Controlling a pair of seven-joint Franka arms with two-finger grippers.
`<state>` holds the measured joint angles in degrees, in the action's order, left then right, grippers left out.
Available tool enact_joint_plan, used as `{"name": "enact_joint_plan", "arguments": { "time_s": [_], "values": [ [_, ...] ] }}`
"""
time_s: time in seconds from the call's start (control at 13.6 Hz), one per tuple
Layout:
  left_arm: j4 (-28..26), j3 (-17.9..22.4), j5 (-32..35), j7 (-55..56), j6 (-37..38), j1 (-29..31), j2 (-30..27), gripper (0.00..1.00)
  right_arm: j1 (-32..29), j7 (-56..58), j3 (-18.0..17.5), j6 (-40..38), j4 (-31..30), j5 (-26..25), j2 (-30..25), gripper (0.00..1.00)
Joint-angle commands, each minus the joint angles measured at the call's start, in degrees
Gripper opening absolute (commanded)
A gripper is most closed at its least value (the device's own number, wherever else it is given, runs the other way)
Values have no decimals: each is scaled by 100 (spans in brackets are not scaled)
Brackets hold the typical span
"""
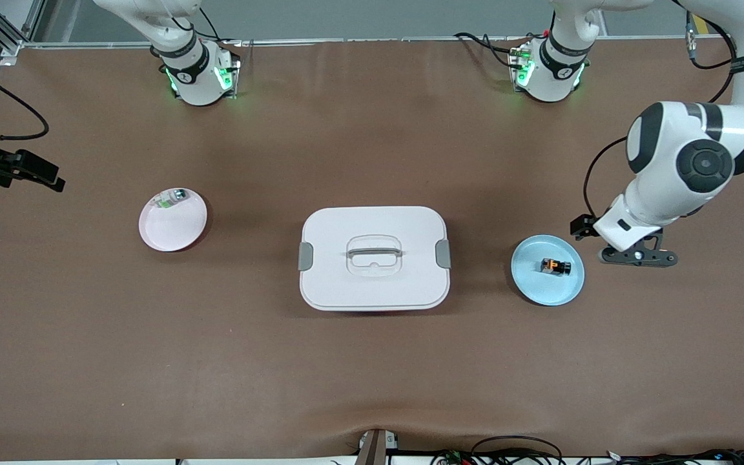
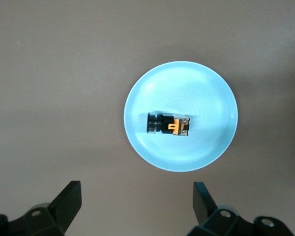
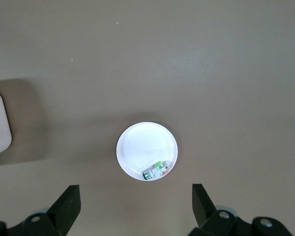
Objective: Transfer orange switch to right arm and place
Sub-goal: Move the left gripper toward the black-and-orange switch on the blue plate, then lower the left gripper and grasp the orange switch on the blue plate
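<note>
Over the table's left-arm end, the left arm (image 1: pixel 682 161) bends down from its base and hangs its left gripper (image 1: pixel 637 256) above bare table just beside the blue plate (image 1: pixel 543 287); its fingers (image 2: pixel 69 201) stand spread wide with nothing between them. On that plate lies the orange switch (image 1: pixel 556 265), on its side, its black round end and orange face plain in the left wrist view. At the right-arm end of the table, the right arm (image 1: pixel 178 39) is mostly cut off by the picture's edge, and only its dark right gripper (image 1: pixel 23 171) pokes in over the table; the right wrist view shows its fingers (image 3: pixel 69 204) also wide apart and empty. Below that camera sits a pink plate (image 1: pixel 172 226) carrying a small whitish-green part (image 1: pixel 170 198) near its rim, its details too small to make out. Between the two plates rests a white lidded box (image 1: pixel 374 257) with grey side clips and a handle on top. A brown mat (image 1: pixel 372 374) covers the table, and cables trail along its near edge.
</note>
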<state>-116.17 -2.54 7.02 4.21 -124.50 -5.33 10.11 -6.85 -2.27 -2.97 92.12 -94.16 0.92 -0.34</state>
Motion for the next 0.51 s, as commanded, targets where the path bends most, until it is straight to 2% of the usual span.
{"name": "enact_joint_plan", "arguments": {
  "time_s": [0.0,0.44],
  "values": [
    [-292,-19,133,-34,-530,-11,104,100,-88,42,-63,87,-173,31,-169,100],
    [-239,-124,459,-26,-1118,-29,763,100,-97,42,-63,87,-173,31,-151,100]
  ]
}}
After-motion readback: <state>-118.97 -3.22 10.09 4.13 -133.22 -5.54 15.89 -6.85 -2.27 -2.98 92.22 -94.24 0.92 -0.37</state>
